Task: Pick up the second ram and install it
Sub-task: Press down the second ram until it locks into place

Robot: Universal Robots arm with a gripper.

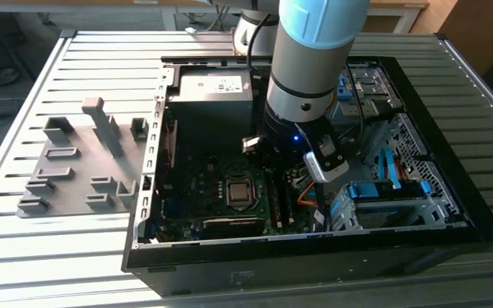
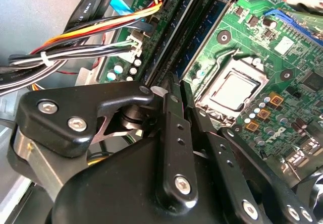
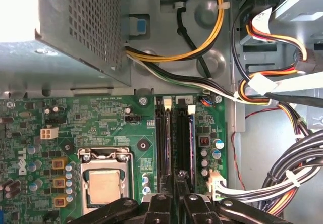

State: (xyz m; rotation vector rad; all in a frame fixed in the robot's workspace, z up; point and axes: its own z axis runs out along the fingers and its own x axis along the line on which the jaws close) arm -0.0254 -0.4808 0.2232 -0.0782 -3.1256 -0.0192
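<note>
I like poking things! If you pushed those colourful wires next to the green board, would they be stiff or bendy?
Probably bendy: the wires curve in loose loops rather than straight lines. They'd likely spring back some, since white ties bundle them together. They look thin, so probably light, but tugging could strain their plug on the green board.

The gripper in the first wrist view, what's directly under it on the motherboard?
Under the gripper run the long dark memory slots, beside the CPU socket. A stick sits along one slot. The slots' near ends are covered by the gripper, so their seating there cannot be seen.
</note>
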